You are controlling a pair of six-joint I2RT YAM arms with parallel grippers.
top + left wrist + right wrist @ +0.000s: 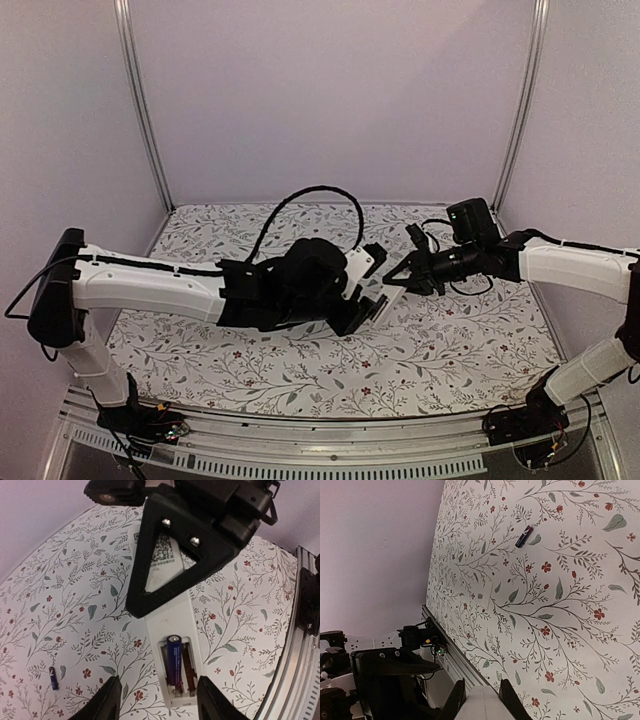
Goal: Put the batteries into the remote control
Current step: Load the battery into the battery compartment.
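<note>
Top view: left gripper (372, 302) and right gripper (405, 273) meeting over the flowered cloth (250, 360), the white remote (390, 290) a mere sliver between them. Left wrist view: remote's compartment open, one battery (173, 660) only partly in, its upper end sticking up, loose battery (53, 678) on the cloth; left gripper (160, 699) spread apart, flanking the remote's end, gripping nothing. Right wrist view: right gripper (481, 702) clamped on the remote (482, 707), clear of the cloth.

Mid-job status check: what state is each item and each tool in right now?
Slim white plastic remote control: gripped at its label end, battery compartment open.
Dark cylindrical battery in the compartment: tilted in one slot, upper end raised, not yet pressed in; the other slot is empty.
Second dark cylindrical battery: lying loose on the floral tablecloth.
Left tool: open, fingers either side of the remote's compartment end.
Right tool: shut on the remote.
</note>
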